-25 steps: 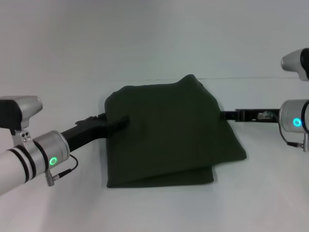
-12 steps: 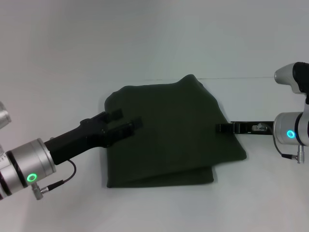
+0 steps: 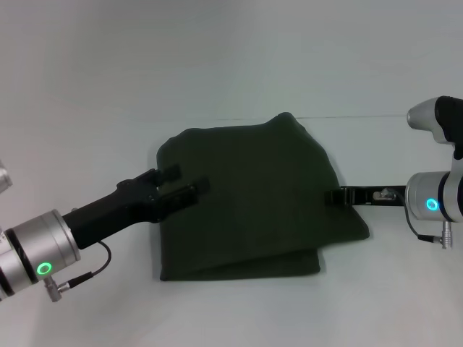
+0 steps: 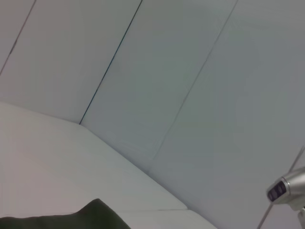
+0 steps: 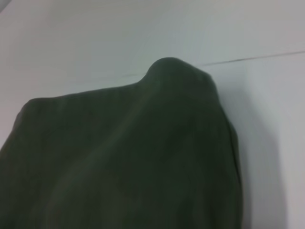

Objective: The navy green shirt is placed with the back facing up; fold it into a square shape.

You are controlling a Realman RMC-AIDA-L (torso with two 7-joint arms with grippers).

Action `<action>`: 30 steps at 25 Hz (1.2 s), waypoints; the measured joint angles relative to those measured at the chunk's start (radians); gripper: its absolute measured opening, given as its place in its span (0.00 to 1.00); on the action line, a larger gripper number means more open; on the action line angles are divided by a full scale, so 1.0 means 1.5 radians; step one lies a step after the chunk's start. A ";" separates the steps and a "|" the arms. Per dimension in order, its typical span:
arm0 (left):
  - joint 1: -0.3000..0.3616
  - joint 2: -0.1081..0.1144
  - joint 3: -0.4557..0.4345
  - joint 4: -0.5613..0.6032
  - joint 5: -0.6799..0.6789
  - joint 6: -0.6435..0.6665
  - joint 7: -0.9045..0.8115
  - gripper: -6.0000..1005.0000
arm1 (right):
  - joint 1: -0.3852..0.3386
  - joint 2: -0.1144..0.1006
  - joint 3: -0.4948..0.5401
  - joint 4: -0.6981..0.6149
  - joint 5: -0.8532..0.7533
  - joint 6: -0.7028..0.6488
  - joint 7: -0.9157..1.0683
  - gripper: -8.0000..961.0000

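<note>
Item: shirt [image 3: 249, 199], dark olive, already folded into a compact, roughly square stack at the centre of the white surface [image 3: 239, 311]; a lower layer sticks out along the 6 o'clock edge, the top layer at the 4 o'clock corner, and a rounded hump stands up at the 12 o'clock edge. Left end effector [image 3: 189, 182]: enters from 8 o'clock, fingers apart and holding nothing, tips over the stack's 9 o'clock side; whether they press on the cloth cannot be told. Right end effector [image 3: 334, 196]: enters from 3 o'clock, tip at the stack's 3 o'clock edge, partly hidden by cloth; whether its fingers are apart or together cannot be told. Right wrist view: the fold close up, hump prominent against the white surface. Left wrist view: only a sliver of cloth below pale wall. Status, judged: folding largely done, layers not flush. Risks, judged: either end effector, if drawn away low, could snag soft fabric and peel the top layer back or skew the stack; the hump may spring open if left unpressed; a one-sided push could slide the whole bundle across the smooth surface.
</note>
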 joint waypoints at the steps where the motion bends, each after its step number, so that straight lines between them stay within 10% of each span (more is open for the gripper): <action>1: 0.001 0.000 0.000 0.000 -0.001 0.000 0.000 0.87 | 0.000 0.000 0.000 0.000 0.000 -0.006 0.000 0.43; 13: 0.001 0.000 -0.001 0.001 -0.004 -0.002 -0.010 0.87 | -0.016 -0.006 0.002 -0.011 0.030 -0.059 -0.006 0.05; 30: -0.003 0.000 -0.007 0.002 0.001 -0.003 -0.025 0.87 | -0.072 -0.021 0.070 -0.088 0.037 -0.204 -0.001 0.05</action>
